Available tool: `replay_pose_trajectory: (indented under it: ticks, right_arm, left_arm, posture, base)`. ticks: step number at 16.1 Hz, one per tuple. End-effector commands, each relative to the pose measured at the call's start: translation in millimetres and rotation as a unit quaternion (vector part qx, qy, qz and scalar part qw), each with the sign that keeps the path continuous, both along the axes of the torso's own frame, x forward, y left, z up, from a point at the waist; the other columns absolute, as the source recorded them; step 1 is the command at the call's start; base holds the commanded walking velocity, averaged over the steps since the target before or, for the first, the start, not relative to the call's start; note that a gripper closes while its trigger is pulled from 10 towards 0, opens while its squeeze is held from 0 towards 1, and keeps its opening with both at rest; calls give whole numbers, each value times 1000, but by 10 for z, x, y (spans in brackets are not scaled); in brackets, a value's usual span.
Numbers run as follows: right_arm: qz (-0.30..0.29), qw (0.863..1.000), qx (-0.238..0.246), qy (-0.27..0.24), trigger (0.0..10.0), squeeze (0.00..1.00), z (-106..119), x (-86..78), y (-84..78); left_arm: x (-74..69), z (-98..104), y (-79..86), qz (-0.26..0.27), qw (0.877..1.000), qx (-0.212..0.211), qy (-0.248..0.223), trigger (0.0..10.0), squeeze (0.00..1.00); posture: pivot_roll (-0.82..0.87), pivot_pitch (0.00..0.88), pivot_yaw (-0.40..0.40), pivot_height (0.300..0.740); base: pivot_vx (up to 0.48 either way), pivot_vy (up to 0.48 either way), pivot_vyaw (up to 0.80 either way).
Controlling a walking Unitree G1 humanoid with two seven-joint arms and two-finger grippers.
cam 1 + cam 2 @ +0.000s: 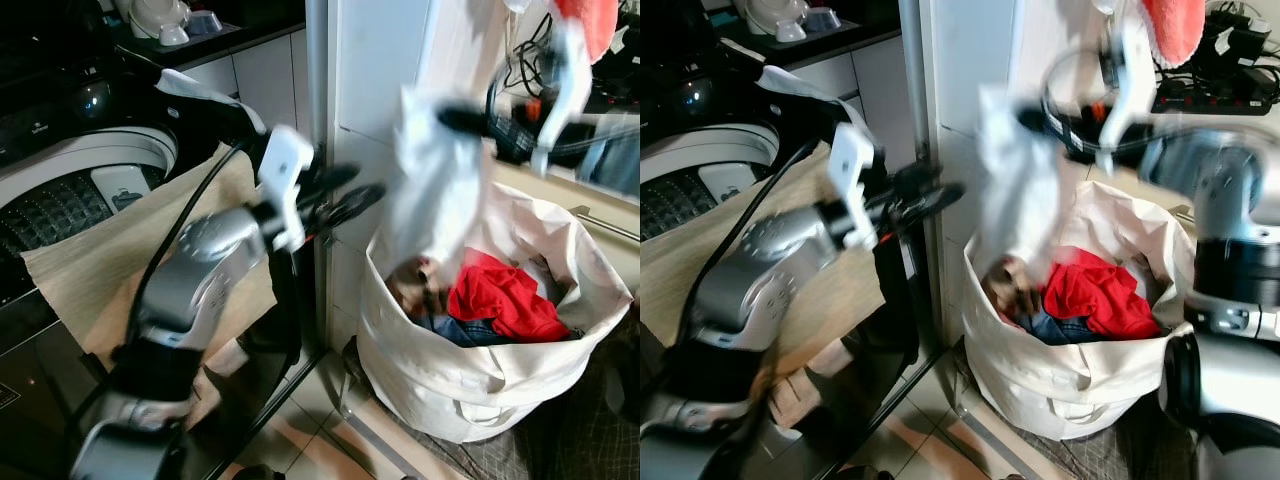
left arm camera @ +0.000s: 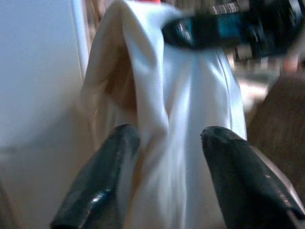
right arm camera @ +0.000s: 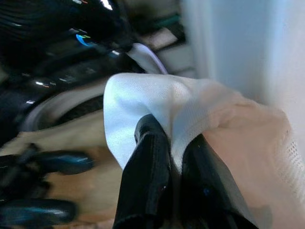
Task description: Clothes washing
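Note:
My right gripper (image 3: 174, 138) is shut on a white garment (image 1: 435, 190) and holds it in the air above the cream laundry bag (image 1: 480, 390). A red garment (image 1: 505, 300) and blue jeans (image 1: 465, 330) lie inside the bag. My left gripper (image 1: 365, 183) is open, level with the hanging garment and just to its left; in the left wrist view the white cloth (image 2: 186, 109) hangs right in front of the spread fingers (image 2: 105, 176). The top-loading washer's drum (image 1: 60, 205) stands open at the left, and a tan cloth (image 1: 110, 265) lies over its front edge.
A white cabinet column (image 1: 370, 70) stands between washer and bag. A counter with white kitchenware (image 1: 160, 20) is at the back left. A power strip with cables (image 1: 1230, 70) and a red-orange cloth (image 1: 595, 20) are at the upper right. Tiled floor (image 1: 330, 440) lies below.

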State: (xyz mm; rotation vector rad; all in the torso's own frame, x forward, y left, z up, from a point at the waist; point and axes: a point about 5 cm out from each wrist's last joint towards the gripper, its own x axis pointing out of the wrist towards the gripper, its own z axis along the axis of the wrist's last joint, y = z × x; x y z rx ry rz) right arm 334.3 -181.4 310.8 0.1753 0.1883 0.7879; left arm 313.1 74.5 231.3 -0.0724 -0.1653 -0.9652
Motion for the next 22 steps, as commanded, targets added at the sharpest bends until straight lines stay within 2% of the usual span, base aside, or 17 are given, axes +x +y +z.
replay_pose_trajectory:
  ticks: [1, 2, 3, 5, 7, 9, 10, 11, 12, 13, 15, 16, 22]
  right_arm:
    - [29, 999, 5, -16, 0, 0, 132, -71, 139]
    - [29, 999, 5, -16, 0, 0, 132, -71, 139]
    - [45, 999, 1, -24, 0, 0, 171, -130, 247]
    - [62, 998, -1, -21, 0, 0, 173, -181, 340]
    - [69, 997, 8, -18, 0, 0, 182, -200, 398]
    - [80, 996, 21, -21, 0, 0, 222, -217, 468]
    - [83, 996, 24, -22, 0, 0, 238, -225, 486]
    - [89, 995, 29, -24, 0, 0, 261, -237, 510]
    - [90, 995, 30, -24, 0, 0, 269, -242, 518]
    - [94, 995, 35, -24, 0, 0, 280, -252, 536]
    - [98, 994, 41, -24, 0, 0, 292, -263, 555]
    - [97, 994, 41, -24, 0, 0, 293, -264, 557]
    - [88, 995, 40, -22, 0, 0, 287, -264, 547]
  left_arm:
    - [27, 166, -15, 17, 999, -32, -28, 10000, 1000]
    - [27, 166, -15, 17, 999, -32, -28, 10000, 1000]
    - [36, 223, -62, 17, 998, -57, -36, 10000, 1000]
    - [37, 250, -101, 9, 996, -80, -34, 10000, 1000]
    - [19, 193, -137, 0, 997, -71, -22, 10000, 1000]
    - [-8, 83, -196, -12, 999, -34, -17, 10000, 1000]
    - [-14, 62, -211, -15, 999, -30, -18, 10000, 1000]
    - [-45, 64, -241, -32, 998, -47, -11, 10000, 325]
    - [-71, 75, -257, -47, 997, -62, -2, 10000, 71]
    - [-127, 72, -295, -78, 995, -68, 4, 10000, 0]
    - [-158, 55, -324, -93, 993, -67, 6, 392, 0]
    - [-162, 64, -329, -98, 992, -74, 7, 0, 0]
    - [-121, 48, -278, -82, 994, -67, 16, 0, 0]
  posture:
    - [-69, 0, 57, 740]
    - [-69, 0, 57, 740]
    - [-69, 0, 55, 740]
    - [-68, 0, 53, 740]
    - [-66, 0, 49, 740]
    - [-65, 0, 50, 740]
    - [-65, 0, 50, 740]
    - [-65, 0, 50, 740]
    - [-65, 0, 50, 740]
    - [-65, 0, 50, 740]
    - [-67, 0, 52, 740]
    - [-67, 0, 52, 740]
    - [-64, 0, 53, 740]
  base:
    - [0, 0, 0]
    - [0, 0, 0]
    - [0, 0, 0]
    - [0, 0, 0]
    - [0, 0, 0]
    - [0, 0, 0]
    - [0, 0, 0]
    - [0, 0, 0]
    - [0, 0, 0]
    - [0, 0, 0]
    - [0, 0, 0]
    - [0, 0, 0]
    - [0, 0, 0]
